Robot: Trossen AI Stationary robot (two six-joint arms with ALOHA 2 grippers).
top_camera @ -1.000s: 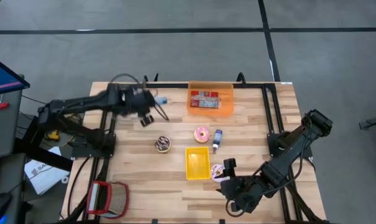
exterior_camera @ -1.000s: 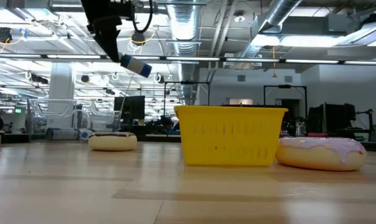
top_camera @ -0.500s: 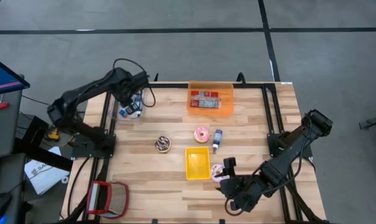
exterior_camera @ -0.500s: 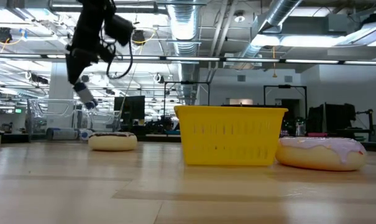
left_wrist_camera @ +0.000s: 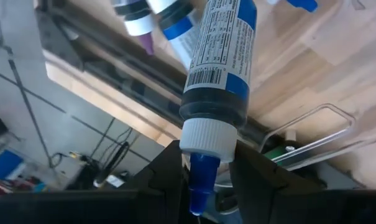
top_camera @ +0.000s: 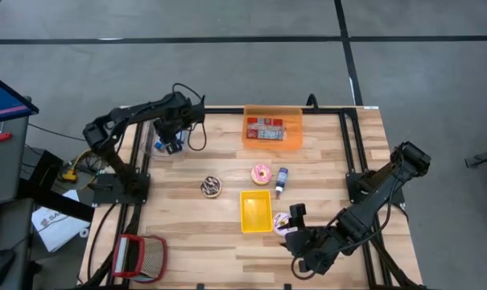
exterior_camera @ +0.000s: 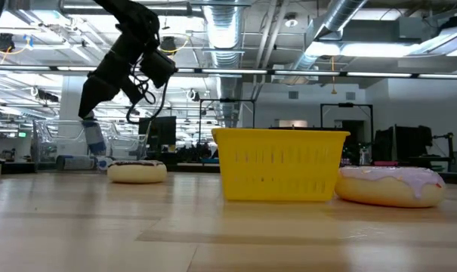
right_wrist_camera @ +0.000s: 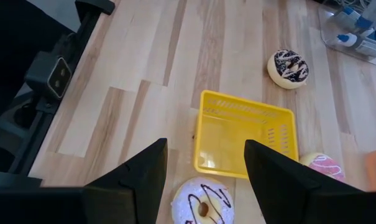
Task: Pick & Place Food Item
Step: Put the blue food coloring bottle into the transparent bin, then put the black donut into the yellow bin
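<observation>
My left gripper [top_camera: 171, 143] is at the table's far left, shut on a blue-and-white tube [left_wrist_camera: 220, 59] that hangs over a clear tub [top_camera: 156, 148] holding more tubes [left_wrist_camera: 138, 18]. In the low view the tube [exterior_camera: 94, 139] points almost straight down. My right gripper [right_wrist_camera: 203, 183] is open near the front edge, high above a white-iced donut [right_wrist_camera: 203, 202] lying flat on the table beside the yellow basket [top_camera: 256, 209]. A pink donut [top_camera: 261, 172] and a chocolate donut [top_camera: 211, 187] also lie flat on the table. My left gripper pinches the tube at its white cap end [left_wrist_camera: 206, 134] between its two fingers [left_wrist_camera: 169, 165]. The fingers slant down from above. The blue nozzle points back toward the wrist. The tube's body hangs below the fingers, clear of the tub and the table.
An orange bin [top_camera: 272, 129] with red packets stands at the far edge. A small blue bottle [top_camera: 281, 181] lies to the right of the pink donut. A red-framed tool [top_camera: 138, 256] lies at the near left corner. Black rails [top_camera: 352, 153] run along the table's sides.
My left gripper has swung toward the table's left edge and gone down, tipping from nearly level to pointing steeply down. The tube it carries has gone with it, from slanting in the air to hanging almost upright over the clear tub.
</observation>
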